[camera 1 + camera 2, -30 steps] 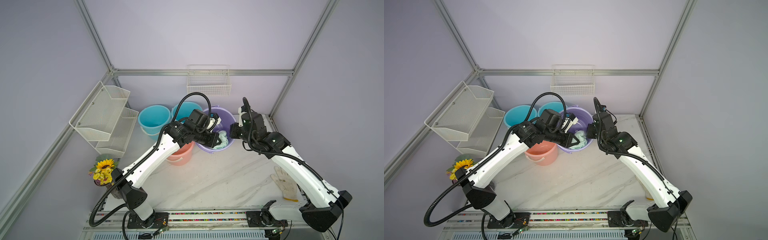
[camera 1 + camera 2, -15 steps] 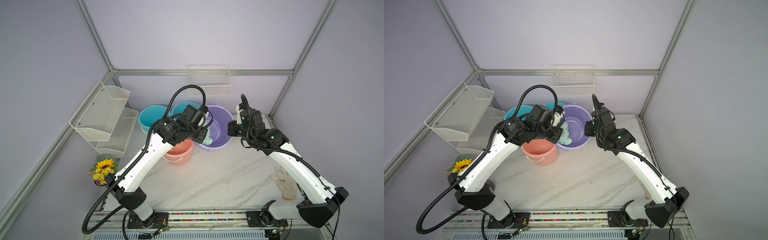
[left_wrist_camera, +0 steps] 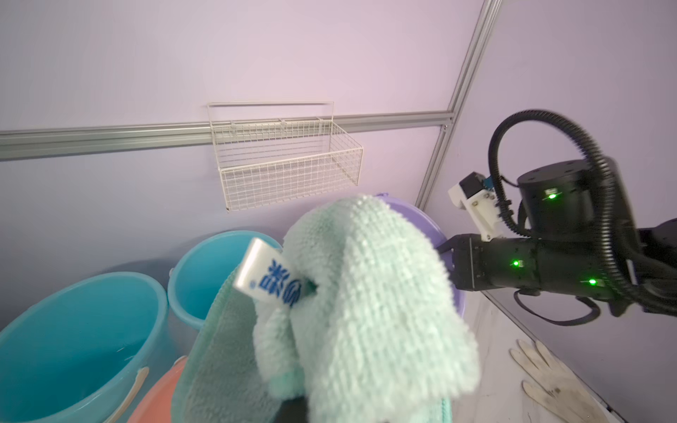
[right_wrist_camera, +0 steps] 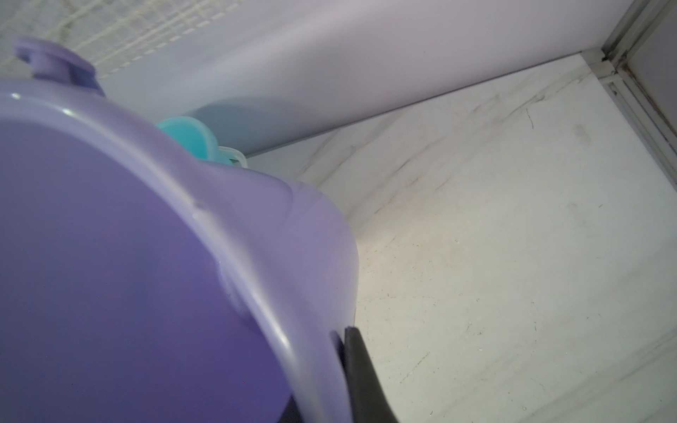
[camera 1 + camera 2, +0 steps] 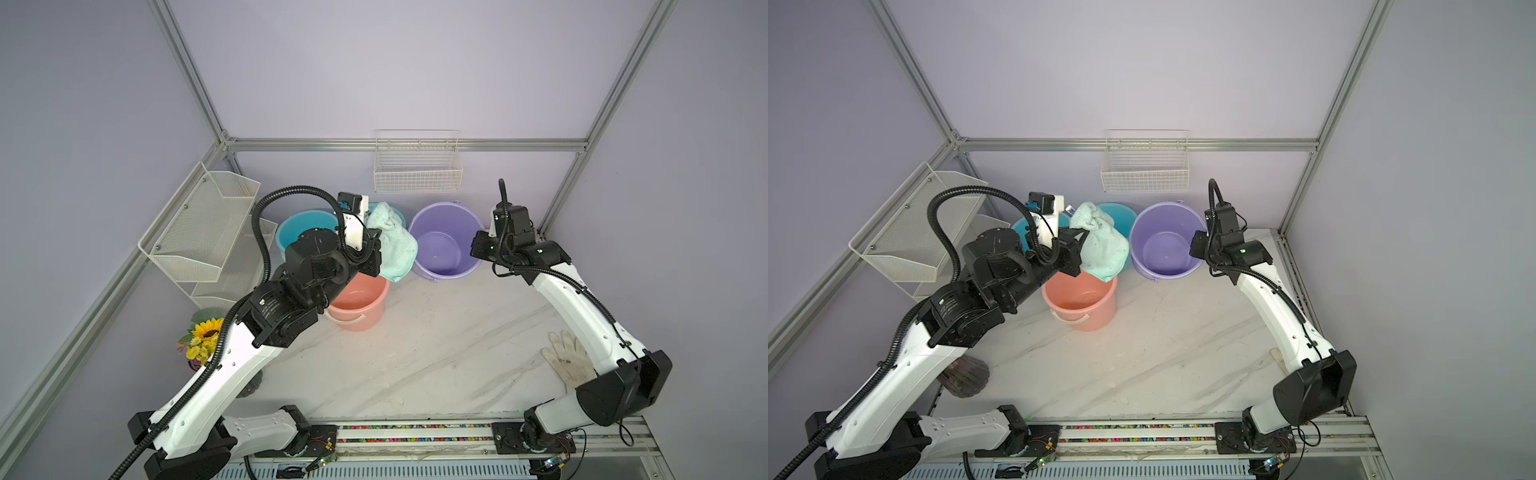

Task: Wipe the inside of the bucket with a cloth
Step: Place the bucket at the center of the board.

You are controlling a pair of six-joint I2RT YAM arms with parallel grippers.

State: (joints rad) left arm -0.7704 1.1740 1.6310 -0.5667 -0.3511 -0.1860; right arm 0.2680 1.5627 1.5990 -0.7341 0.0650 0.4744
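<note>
Top views: left gripper (image 5: 374,239) clenched on cloth (image 5: 395,245). The cloth hangs in the air over the pink bucket (image 5: 357,320) rim, just beside the purple bucket (image 5: 440,216), not in it. Right gripper (image 5: 476,249) pinches the purple rim; nothing inside the bucket.
Left wrist: cloth bunched, tag (image 3: 269,278) showing, jaws hidden under it.
Right wrist: one finger (image 4: 357,370) pressed on the rim's outside.
Progress: cloth out of the bucket, so wipe finished. Left: put cloth down, release rim.

Mouth of purple bucket (image 5: 441,232) lay clear, right gripper (image 5: 474,250) clamped at rim; cloth (image 5: 392,245) hung above far rim of pink bucket (image 5: 360,313); glove lay at front right of bench.
</note>
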